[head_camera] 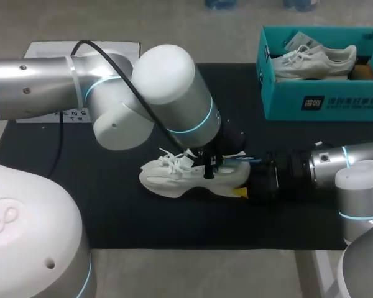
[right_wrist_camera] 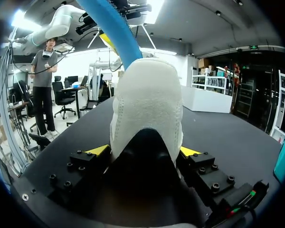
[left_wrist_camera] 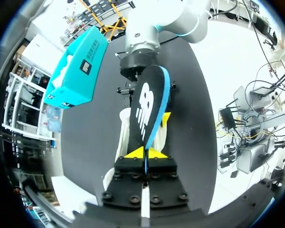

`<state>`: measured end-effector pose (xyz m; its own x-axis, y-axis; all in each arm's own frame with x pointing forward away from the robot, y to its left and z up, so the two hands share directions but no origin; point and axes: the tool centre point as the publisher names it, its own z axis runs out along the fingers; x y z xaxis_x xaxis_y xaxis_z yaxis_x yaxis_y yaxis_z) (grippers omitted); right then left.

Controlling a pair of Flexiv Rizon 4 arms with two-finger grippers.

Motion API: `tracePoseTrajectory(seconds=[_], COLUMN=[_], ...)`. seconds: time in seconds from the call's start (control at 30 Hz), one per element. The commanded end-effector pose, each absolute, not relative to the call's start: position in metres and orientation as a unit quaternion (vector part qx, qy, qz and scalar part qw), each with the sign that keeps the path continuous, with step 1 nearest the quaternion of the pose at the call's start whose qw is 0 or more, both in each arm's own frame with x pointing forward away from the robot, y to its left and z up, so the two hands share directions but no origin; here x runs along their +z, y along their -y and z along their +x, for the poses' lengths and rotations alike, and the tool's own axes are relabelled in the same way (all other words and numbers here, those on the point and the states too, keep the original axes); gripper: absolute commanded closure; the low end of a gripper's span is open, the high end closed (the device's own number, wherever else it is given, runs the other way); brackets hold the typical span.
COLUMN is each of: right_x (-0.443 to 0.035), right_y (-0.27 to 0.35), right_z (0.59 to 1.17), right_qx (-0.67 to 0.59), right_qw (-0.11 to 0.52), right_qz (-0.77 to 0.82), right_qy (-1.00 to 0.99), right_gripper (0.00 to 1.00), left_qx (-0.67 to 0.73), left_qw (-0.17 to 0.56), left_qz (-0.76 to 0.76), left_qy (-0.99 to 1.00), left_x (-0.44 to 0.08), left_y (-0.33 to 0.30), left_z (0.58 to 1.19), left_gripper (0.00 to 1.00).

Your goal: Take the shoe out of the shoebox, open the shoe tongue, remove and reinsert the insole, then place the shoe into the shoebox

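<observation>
Head view: two shoes [head_camera: 168, 180] [head_camera: 317, 61], one shoebox [head_camera: 323, 102]

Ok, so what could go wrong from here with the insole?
The left gripper pinches the insole at one end only, so it may bend or slip instead of sliding in. The right gripper holds the shoe just by its heel; a push from the insole might twist it loose. The laces lie loose near the opening and could snag.
</observation>
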<state>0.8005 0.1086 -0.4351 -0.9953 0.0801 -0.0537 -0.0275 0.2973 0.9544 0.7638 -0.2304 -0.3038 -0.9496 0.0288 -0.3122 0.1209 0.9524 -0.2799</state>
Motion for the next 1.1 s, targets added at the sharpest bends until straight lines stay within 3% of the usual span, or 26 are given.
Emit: tracePoseTrajectory(seconds=[0.03, 0.57, 0.77, 1.1], right_x=[-0.444, -0.444, -0.444, -0.444], right_y=[-0.112, -0.112, -0.112, -0.112], right_z=[0.799, 0.799, 0.799, 0.799], right_qx=[0.592, 0.592, 0.592, 0.592], right_qw=[0.046, 0.046, 0.046, 0.046], right_qz=[0.017, 0.017, 0.017, 0.017], right_qy=[-0.805, -0.805, -0.805, -0.805], right_gripper=[1.0, 1.0, 1.0, 1.0], left_qx=[-0.147, -0.142, -0.142, -0.141], left_qw=[0.155, 0.15, 0.151, 0.153], left_qz=[0.035, 0.028, 0.024, 0.022], left_qy=[-0.976, -0.978, -0.978, -0.978], left_x=[-0.308, -0.32, -0.319, -0.326], left_y=[0.236, 0.238, 0.237, 0.238], left_z=[0.765, 0.765, 0.766, 0.765], left_gripper=[1.0, 1.0, 0.89, 0.85])
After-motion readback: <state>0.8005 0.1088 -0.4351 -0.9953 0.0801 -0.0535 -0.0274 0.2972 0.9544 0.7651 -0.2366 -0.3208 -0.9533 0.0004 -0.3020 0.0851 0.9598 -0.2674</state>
